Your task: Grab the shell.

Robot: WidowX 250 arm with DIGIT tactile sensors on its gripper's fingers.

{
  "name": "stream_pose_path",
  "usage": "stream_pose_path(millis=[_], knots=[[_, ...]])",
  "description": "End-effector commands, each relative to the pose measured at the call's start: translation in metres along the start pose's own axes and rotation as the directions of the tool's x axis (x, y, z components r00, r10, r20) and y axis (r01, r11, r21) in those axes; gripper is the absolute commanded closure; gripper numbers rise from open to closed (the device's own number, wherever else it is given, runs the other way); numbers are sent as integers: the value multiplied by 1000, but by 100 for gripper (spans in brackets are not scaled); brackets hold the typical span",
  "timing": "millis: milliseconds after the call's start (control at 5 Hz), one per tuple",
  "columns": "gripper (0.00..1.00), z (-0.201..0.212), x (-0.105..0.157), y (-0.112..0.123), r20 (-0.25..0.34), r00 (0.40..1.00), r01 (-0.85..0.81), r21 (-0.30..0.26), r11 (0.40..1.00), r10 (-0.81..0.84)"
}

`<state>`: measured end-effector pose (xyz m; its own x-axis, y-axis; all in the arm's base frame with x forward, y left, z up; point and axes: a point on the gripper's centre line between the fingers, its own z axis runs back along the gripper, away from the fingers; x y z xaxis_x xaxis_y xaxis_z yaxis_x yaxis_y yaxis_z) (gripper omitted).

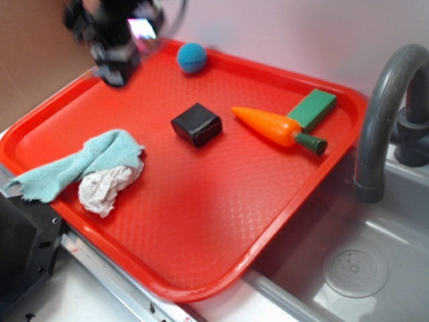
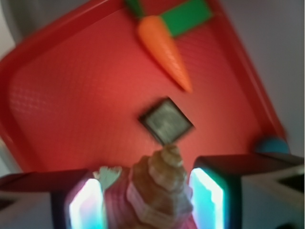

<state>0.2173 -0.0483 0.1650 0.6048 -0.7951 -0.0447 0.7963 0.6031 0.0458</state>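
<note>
The gripper [image 2: 155,195] is raised above the far left corner of the red tray [image 1: 201,228]; in the exterior view it is a motion-blurred dark mass [image 1: 114,40]. In the wrist view its two fingers [image 2: 86,202] stand on either side of the tan-brown ridged shell [image 2: 159,183], which sits between them with its tapered tip pointing away from the camera. The fingers look pressed against the shell's sides, pinching it, though blur makes the contact hard to confirm. The shell shows in the exterior view only as a small blurred patch at the fingers.

On the tray, a black block [image 1: 196,124] lies near the middle. To its right lies an orange toy carrot [image 1: 271,126] with a dark green stem, its pointed end toward the block. A green rectangular block [image 1: 312,109] lies just beyond the carrot, touching or almost touching it near the stem end. A blue ball [image 1: 192,58] rests by the far rim. At the near left, a light teal cloth [image 1: 80,161] drapes over the tray's edge, with a crumpled white paper wad [image 1: 104,188] against it.

Right of the tray, a grey faucet [image 1: 385,114] arches over a metal sink [image 1: 355,268] with a round drain.
</note>
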Motion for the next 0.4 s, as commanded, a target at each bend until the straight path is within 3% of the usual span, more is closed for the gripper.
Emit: stream_pose_path(millis=[0,200], knots=[[100,59,-39,-12,-3,874,-484,-85,871,485],[100,54,-38,-16,-20,749,-658,-131,741,662]])
